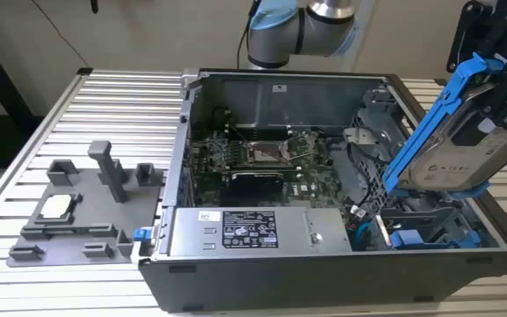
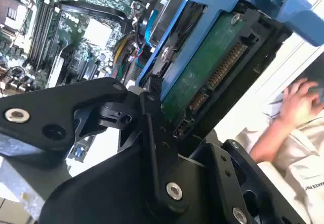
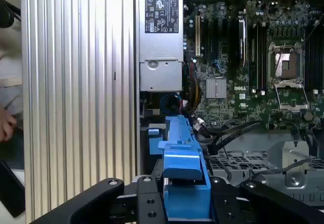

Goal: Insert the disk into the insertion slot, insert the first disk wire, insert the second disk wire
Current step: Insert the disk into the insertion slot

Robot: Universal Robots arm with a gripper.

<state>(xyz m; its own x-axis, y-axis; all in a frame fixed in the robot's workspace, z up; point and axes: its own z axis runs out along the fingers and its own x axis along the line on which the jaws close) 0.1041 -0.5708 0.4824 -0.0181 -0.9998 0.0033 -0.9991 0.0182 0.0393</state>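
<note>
In the exterior view, the gripper [image 1: 500,109] is clenched on the disk [image 1: 465,155], holding it tilted over the open computer case [image 1: 324,277] on the exterior view's right. The disk is silver-grey with a pale label whose print I cannot make out, and a bright blue carrier frame [image 1: 430,122] runs along its edges. Its lower end hangs just above the insertion slot [image 1: 421,221] in the grey drive cage, not yet inside. The power supply [image 1: 324,231] carries a black-and-white sticker [image 1: 249,229], and beyond it lies the green motherboard [image 1: 271,158].

In the second wrist view, the disk's underside shows a green circuit board [image 2: 202,72] with a connector row at its end, black fingers [image 2: 152,112] pressed against the blue frame. A person's hand [image 2: 298,102] rests beyond the case.

In the first wrist view, the blue frame's edge [image 3: 185,163] sits clamped between the fingers, above the drive cage, with the stickered power supply [image 3: 161,57] further off
</note>
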